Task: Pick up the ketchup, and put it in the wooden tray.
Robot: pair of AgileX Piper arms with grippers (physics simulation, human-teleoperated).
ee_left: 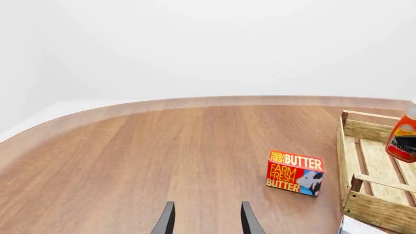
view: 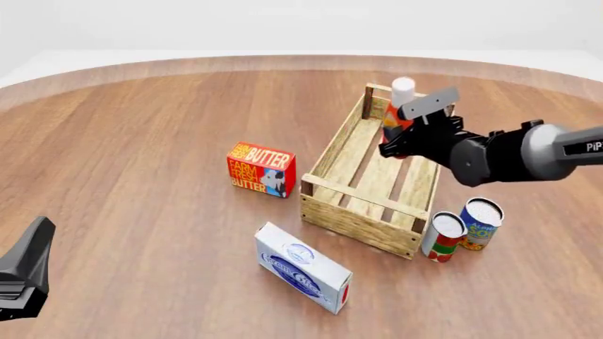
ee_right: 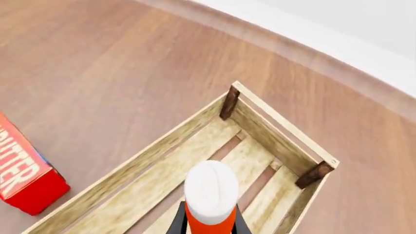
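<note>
Front view: ketchup (view: 399, 106) in clamped right hand (view: 403, 134), above wooden tray (view: 354, 212).

Slatted floor of the wooden tray (view: 363, 185) lay bare beneath the ketchup (view: 399, 106) held over its far end. Butter box (view: 261, 169) stood near the tray's left side; two cans (view: 462, 227) just beside its near right corner.

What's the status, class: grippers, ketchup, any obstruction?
Right gripper shut on ketchup, upright over wooden tray's far end. Left gripper open, idle. Tray floor below bare.
</note>
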